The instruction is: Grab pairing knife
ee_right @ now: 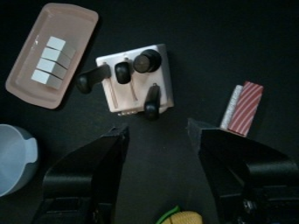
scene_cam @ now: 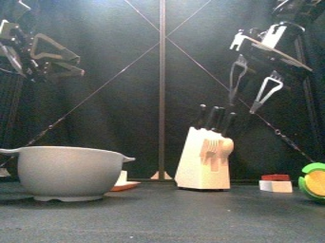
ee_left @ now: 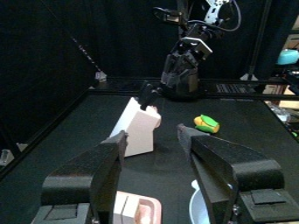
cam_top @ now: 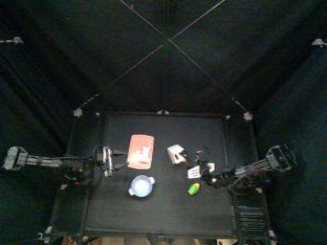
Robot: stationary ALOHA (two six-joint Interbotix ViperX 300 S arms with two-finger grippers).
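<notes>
A white knife block [ee_right: 132, 80] stands mid-table, with several dark handles [ee_right: 146, 61] sticking out. No pale blade shows, and I cannot tell which handle is the pairing knife. The block also shows in the top view [cam_top: 177, 151], the front view [scene_cam: 203, 158] and the left wrist view [ee_left: 138, 128]. My right gripper [ee_right: 158, 129] is open and empty. It hangs above the table just to the right of the block [cam_top: 215, 175]. My left gripper [ee_left: 149, 140] is open and empty, raised at the table's left [cam_top: 102, 163].
An orange slab [cam_top: 141, 150] with white pieces lies left of the block. A grey bowl [scene_cam: 70, 171] stands at the front left. A small red-and-white block [ee_right: 242, 105] and a green lump [scene_cam: 314, 180] lie to the right of the knife block.
</notes>
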